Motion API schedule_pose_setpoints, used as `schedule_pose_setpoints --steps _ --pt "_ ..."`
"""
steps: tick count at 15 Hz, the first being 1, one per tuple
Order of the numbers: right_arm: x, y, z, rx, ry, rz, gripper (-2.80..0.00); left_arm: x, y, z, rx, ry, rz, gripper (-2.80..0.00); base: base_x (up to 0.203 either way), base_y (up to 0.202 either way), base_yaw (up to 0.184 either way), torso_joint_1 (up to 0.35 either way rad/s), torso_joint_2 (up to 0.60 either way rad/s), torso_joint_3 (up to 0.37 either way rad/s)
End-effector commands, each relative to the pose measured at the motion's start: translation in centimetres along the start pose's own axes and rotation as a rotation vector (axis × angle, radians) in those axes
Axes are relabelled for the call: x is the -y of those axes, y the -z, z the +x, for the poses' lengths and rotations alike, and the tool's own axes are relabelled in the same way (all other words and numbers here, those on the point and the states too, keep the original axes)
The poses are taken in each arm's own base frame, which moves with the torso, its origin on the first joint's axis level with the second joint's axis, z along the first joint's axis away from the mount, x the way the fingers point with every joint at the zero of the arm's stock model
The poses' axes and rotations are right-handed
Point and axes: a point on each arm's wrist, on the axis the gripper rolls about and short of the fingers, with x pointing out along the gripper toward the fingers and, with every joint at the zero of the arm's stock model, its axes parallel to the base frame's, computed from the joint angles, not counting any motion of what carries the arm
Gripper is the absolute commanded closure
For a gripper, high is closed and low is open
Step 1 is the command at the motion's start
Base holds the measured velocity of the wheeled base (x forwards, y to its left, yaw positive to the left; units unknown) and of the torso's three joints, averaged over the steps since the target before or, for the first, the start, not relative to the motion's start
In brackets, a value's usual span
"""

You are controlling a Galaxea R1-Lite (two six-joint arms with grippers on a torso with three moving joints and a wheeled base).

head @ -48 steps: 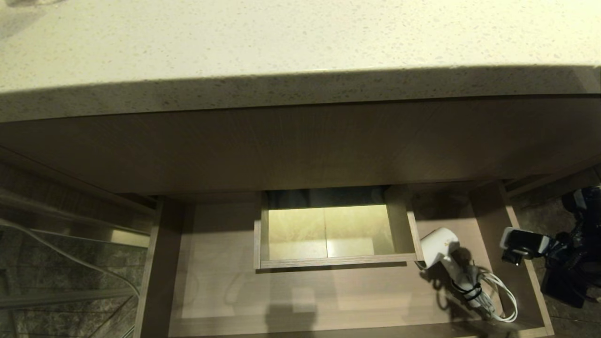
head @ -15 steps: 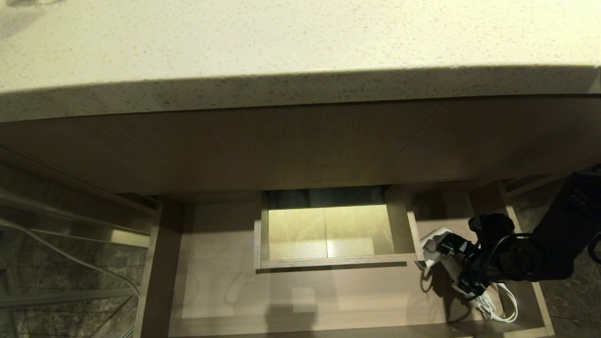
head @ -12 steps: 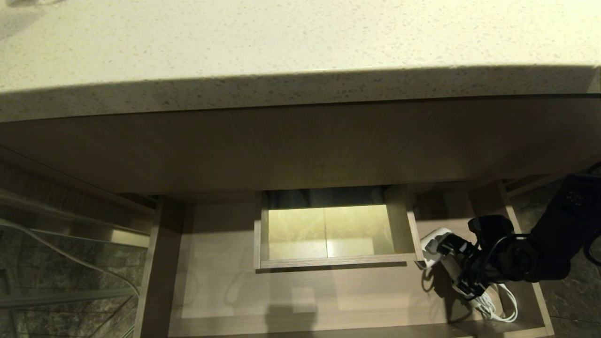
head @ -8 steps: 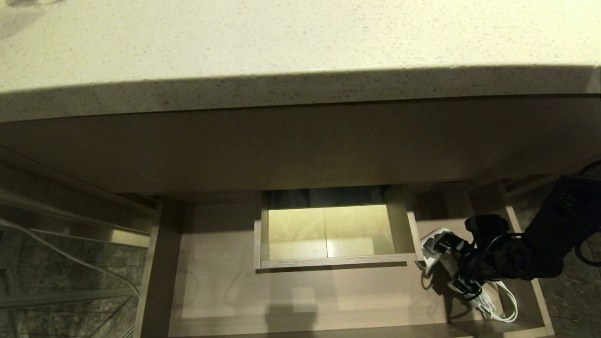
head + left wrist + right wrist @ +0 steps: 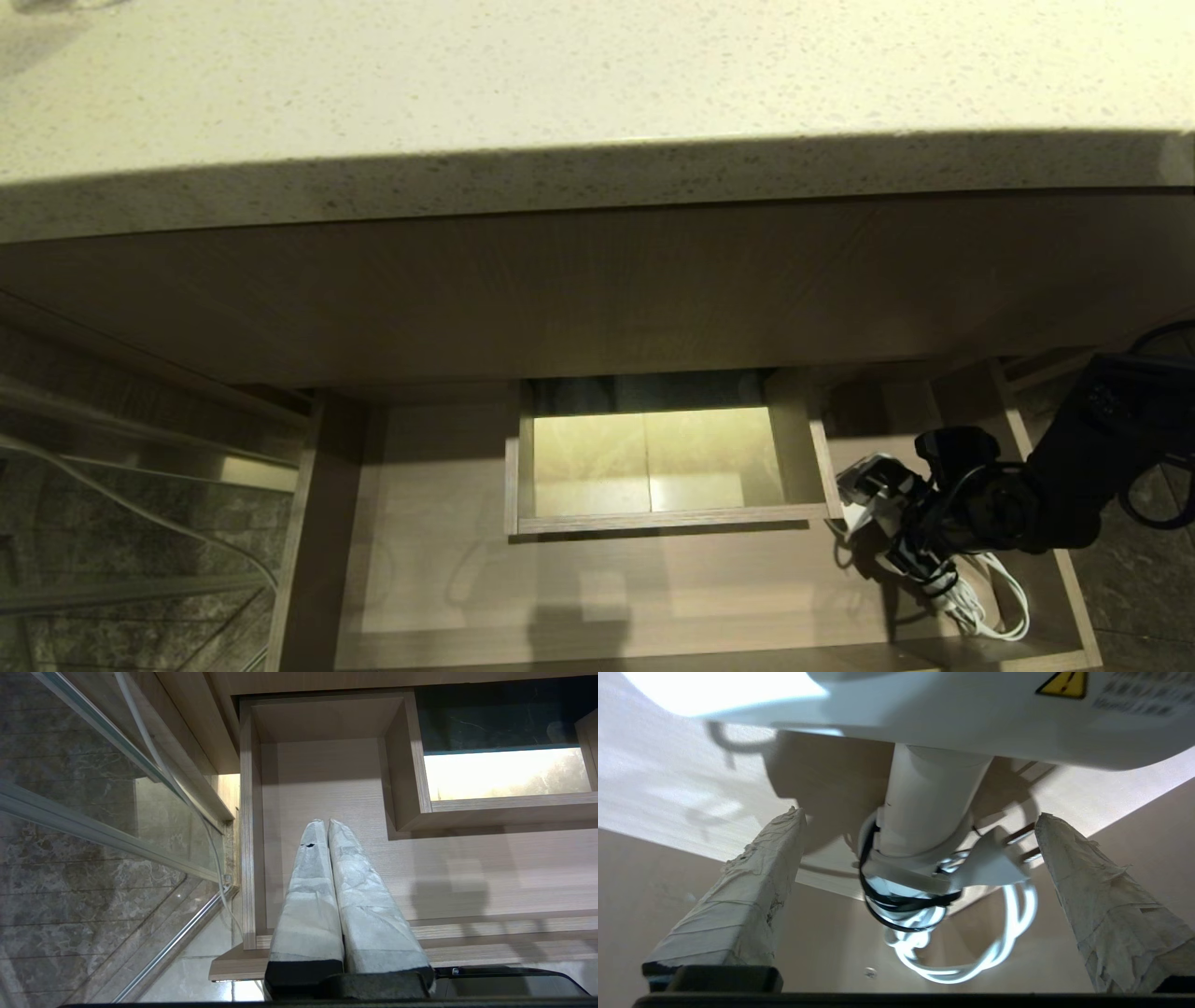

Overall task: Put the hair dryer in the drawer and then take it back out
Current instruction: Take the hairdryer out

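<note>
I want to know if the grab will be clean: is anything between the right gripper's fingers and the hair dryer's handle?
Nothing visible. The right gripper is open, its fingers flanking the hair dryer handle with clear gaps. Only the bundled cord hangs beyond the handle.

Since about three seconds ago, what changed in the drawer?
The right gripper came in from the right edge of the head view and now sits over the hair dryer, fingers open on either side of its handle, nothing gripped yet. The hair dryer lies where it did, at the right end of the drawer, cord coiled. The left gripper hangs shut over the drawer's left end.
</note>
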Motion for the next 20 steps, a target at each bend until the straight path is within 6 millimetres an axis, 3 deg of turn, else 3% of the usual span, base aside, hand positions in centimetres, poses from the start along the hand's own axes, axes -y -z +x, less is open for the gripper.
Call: schedule_pose_setpoints --steps 1,20 --pt "-0.2 0.0 0.6 0.004 -0.011 0.026 -2.80 0.0 0.0 0.0 0.000 0.000 -0.002 0.00 0.000 0.000 0.000 0.000 0.00 0.000" --pt "0.0 -0.2 2.9 0.085 -0.084 0.073 -2.80 0.0 0.0 0.0 0.000 0.000 -0.002 0.00 0.000 0.000 0.000 0.000 0.00 0.000"
